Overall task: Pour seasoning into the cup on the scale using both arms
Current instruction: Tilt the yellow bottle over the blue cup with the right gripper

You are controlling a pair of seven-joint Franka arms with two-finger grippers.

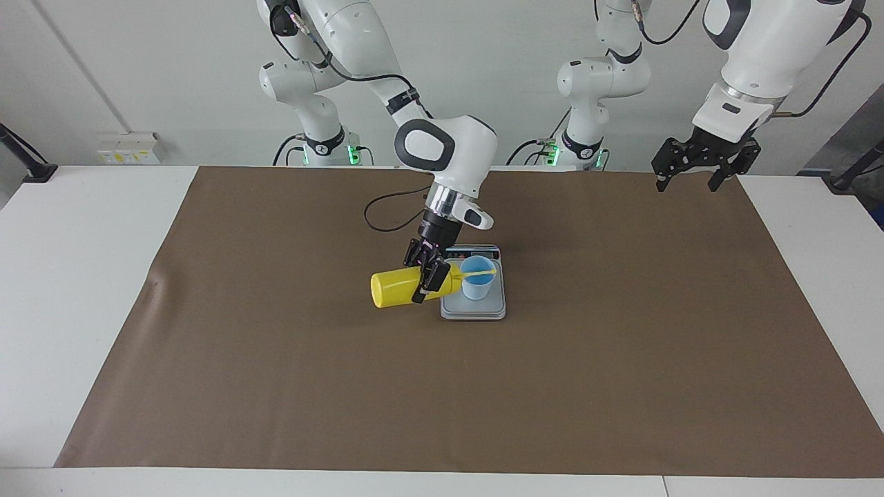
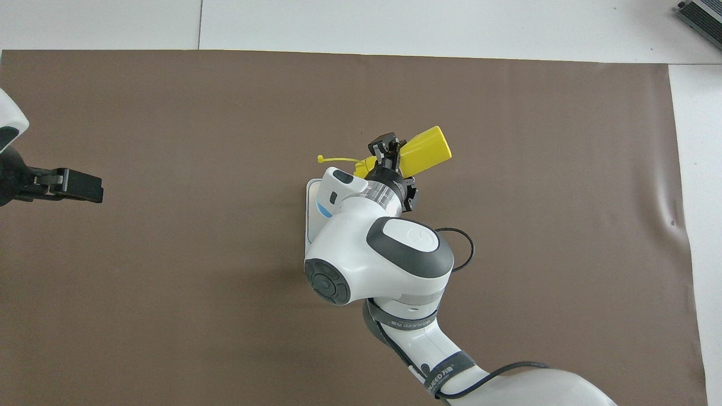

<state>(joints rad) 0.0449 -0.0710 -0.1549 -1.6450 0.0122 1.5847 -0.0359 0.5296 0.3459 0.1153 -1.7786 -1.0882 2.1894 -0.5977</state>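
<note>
The yellow seasoning bottle (image 1: pixel 392 288) (image 2: pixel 427 149) lies almost level in the air, with my right gripper (image 1: pixel 427 275) (image 2: pixel 389 153) shut on its body near the neck. Its nozzle end points at the light-blue cup (image 1: pixel 478 279), and its thin cap strap (image 1: pixel 478 273) (image 2: pixel 337 160) sticks out in the air, clear of the cup's rim. The cup stands on the silver scale (image 1: pixel 474 309). From overhead my right arm hides most of the scale (image 2: pixel 309 198), and only a blue sliver of the cup (image 2: pixel 322 210) shows. My left gripper (image 1: pixel 686 184) (image 2: pixel 84 189) hangs open and holds nothing, over the mat's edge at the left arm's end.
A brown mat (image 1: pixel 621 359) covers most of the white table (image 1: pixel 76 276). A black cable (image 1: pixel 387 214) loops from my right wrist above the mat, nearer to the robots than the scale.
</note>
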